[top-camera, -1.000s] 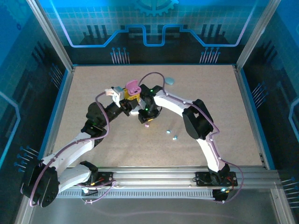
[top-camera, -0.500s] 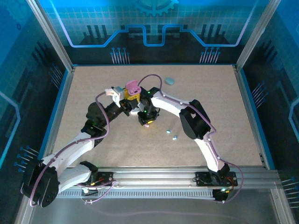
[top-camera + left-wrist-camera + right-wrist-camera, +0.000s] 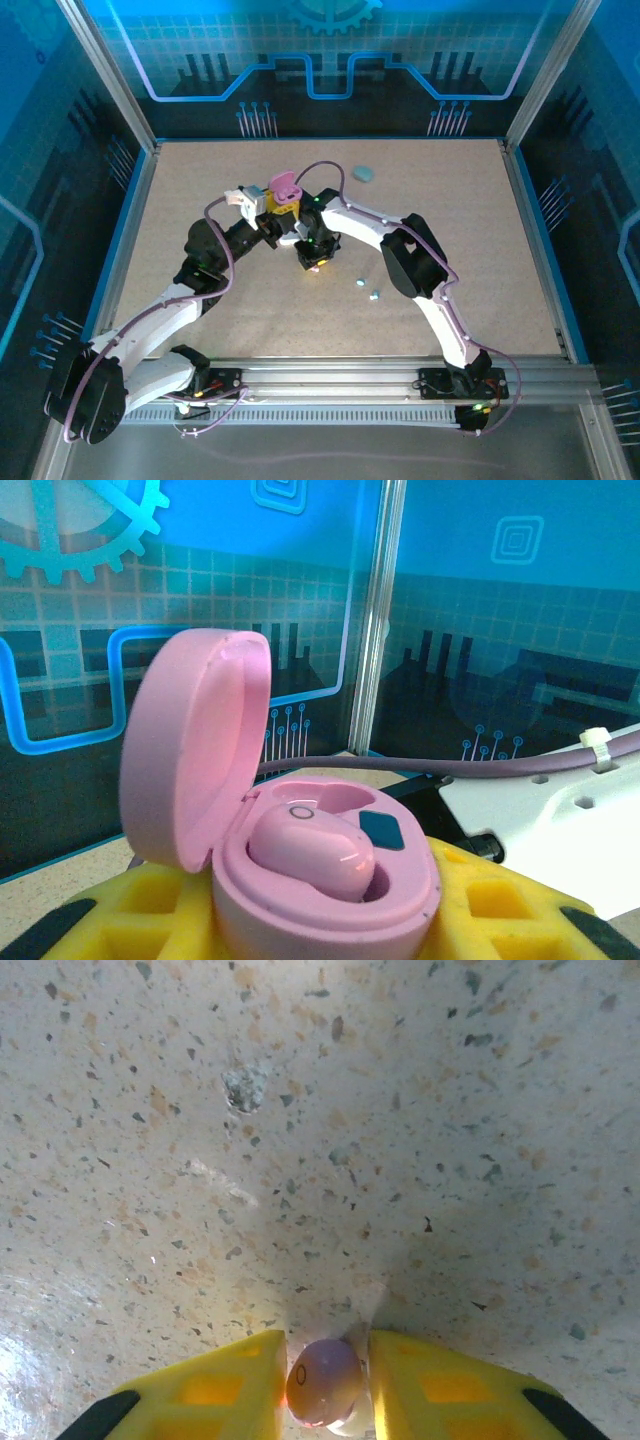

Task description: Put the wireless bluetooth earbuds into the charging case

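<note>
High overhead view; two close wrist views

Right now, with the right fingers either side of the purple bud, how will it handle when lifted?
Bud is rounded and glossy, so it may squirt from the flat fingers. It is tiny, so probably light. Dropped on the table, it would likely roll.

2 white-and-black arms (image 3: 440,310) (purple cables (image 3: 325,165)) with yellow fingers (image 3: 210,1390).
</note>
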Robot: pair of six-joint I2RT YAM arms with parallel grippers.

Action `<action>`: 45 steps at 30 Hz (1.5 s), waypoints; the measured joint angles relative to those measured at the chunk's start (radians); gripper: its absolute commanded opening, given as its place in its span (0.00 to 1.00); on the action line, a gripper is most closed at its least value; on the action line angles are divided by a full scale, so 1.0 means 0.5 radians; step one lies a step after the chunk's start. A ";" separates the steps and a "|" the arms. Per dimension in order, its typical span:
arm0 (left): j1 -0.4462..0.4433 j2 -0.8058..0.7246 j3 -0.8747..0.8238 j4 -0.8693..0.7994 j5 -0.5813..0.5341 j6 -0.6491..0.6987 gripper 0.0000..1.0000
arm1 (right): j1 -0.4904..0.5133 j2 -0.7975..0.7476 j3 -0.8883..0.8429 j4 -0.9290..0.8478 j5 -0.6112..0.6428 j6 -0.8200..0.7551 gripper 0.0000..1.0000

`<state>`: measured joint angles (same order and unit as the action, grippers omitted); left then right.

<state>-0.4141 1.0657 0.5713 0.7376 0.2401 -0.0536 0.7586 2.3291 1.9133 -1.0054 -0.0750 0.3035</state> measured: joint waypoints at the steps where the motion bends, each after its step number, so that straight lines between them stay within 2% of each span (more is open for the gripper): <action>1: 0.000 0.000 0.000 0.000 0.000 0.000 0.31 | 0.004 0.000 0.000 -0.001 0.011 0.001 0.28; 12: 0.000 0.000 0.000 0.000 0.000 0.000 0.31 | 0.012 -0.021 -0.030 0.017 0.051 0.022 0.21; 16: 0.000 0.000 0.000 0.000 0.000 -0.001 0.31 | -0.001 -0.134 -0.206 0.091 -0.010 0.048 0.21; 20: 0.000 0.008 0.000 0.000 0.002 -0.001 0.31 | -0.076 -0.417 -0.511 0.195 -0.154 0.090 0.21; 28: 0.000 0.094 0.001 0.002 0.073 -0.024 0.31 | -0.451 -1.154 -1.054 0.559 -0.728 0.204 0.21; 33: -0.001 0.167 0.005 0.005 0.150 -0.052 0.31 | -0.665 -1.447 -1.287 0.728 -1.185 0.275 0.21; 39: -0.023 0.269 0.026 0.029 0.256 -0.053 0.31 | -0.847 -1.712 -1.334 0.816 -1.597 0.323 0.21; 45: -0.111 0.366 0.065 0.047 0.377 -0.009 0.31 | -0.931 -1.912 -1.327 0.803 -1.736 0.330 0.21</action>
<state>-0.4694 1.2488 0.6037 0.7612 0.4286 -0.0582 0.2932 1.3731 1.2499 -0.6041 -0.9428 0.4686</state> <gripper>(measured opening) 0.380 0.212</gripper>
